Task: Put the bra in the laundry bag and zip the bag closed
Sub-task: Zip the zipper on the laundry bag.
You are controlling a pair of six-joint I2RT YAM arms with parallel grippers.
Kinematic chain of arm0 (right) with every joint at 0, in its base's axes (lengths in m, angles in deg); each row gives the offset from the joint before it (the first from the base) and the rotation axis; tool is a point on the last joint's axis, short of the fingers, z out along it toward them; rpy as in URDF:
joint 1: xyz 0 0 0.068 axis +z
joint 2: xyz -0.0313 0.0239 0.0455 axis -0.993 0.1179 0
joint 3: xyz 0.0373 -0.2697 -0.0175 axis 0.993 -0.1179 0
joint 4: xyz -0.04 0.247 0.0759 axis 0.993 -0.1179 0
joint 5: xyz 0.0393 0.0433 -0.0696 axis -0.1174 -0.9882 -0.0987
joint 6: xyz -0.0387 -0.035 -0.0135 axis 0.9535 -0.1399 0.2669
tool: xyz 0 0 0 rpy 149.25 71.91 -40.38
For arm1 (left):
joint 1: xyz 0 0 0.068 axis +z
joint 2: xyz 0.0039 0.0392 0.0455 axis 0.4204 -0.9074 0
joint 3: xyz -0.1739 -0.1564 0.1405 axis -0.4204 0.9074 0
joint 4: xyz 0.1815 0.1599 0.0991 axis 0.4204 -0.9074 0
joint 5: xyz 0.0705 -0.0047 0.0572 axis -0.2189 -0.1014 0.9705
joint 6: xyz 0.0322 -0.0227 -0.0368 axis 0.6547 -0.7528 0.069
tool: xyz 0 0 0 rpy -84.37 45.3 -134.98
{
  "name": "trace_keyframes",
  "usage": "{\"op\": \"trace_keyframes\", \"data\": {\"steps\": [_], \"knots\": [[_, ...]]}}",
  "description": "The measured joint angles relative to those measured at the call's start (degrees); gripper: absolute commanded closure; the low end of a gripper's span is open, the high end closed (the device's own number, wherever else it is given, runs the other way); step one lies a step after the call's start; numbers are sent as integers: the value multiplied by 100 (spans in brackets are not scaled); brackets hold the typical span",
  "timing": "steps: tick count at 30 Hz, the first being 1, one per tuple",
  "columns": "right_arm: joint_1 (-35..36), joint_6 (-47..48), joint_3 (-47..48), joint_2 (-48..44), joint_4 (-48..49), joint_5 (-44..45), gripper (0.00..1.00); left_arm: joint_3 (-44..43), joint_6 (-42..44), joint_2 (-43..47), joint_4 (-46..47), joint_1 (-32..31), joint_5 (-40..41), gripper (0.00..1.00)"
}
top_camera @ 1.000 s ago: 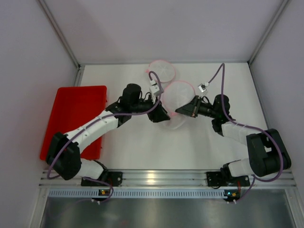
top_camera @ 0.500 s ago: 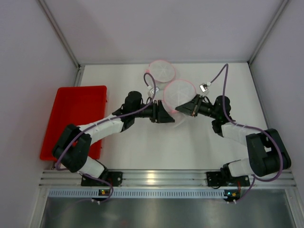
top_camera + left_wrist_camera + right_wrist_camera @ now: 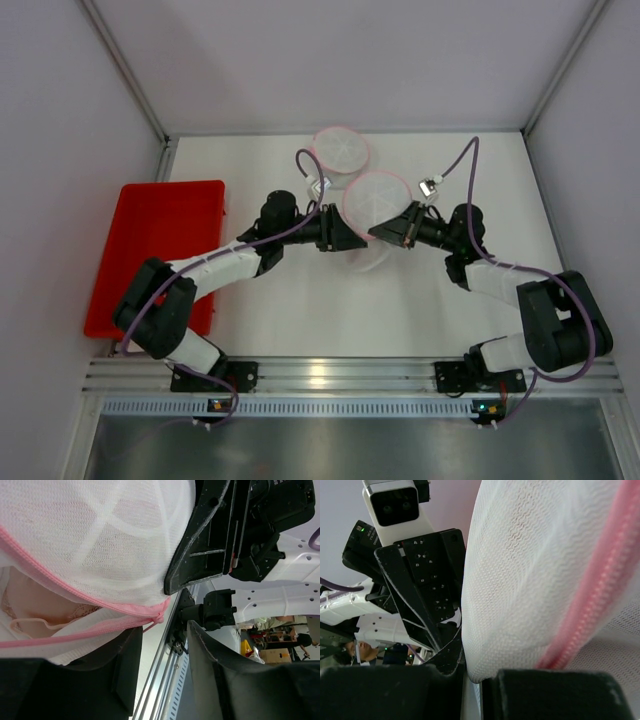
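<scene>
From above, the two arms meet near the middle of the white table (image 3: 300, 310). The left gripper (image 3: 346, 238) and right gripper (image 3: 392, 232) sit on either side of the laundry bag (image 3: 375, 198), whose round lid with pink trim stands tilted up between them; the bra cannot be made out here. A round mesh disc (image 3: 340, 150) lies just behind the bag, a flat red tray (image 3: 160, 240) sits at the left edge, and purple cables (image 3: 472, 180) loop over the arms. The left wrist view adds what the top hides: the bra (image 3: 30, 617), peach with a lacy edge, lies inside the bag at the lower left, seen directly through the open gap between the two pink zipper (image 3: 150, 611) edges. That gripper's black fingers (image 3: 75, 690) stand partly apart, with only the metal rail (image 3: 160, 680) showing in the gap and nothing clamped. The other arm's black gripper fills the upper right. In the right wrist view, the fingers (image 3: 555, 695) are pressed together on the bag's lower edge, and the pink zipper teeth run down into them at the right. The left arm's white camera (image 3: 395, 505) blocks the upper left.
</scene>
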Motion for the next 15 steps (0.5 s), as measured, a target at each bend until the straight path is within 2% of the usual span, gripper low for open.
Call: {"op": "trace_keyframes", "data": {"steps": [8, 13, 15], "knots": [[20, 22, 0, 0, 9, 24, 100, 0, -37, -22, 42, 0, 7, 74], [20, 129, 0, 0, -15, 20, 100, 39, -111, -15, 63, 22, 4, 99], [20, 203, 4, 0, -74, 4, 100, 105, -76, -9, 31, 52, 7, 100]]}}
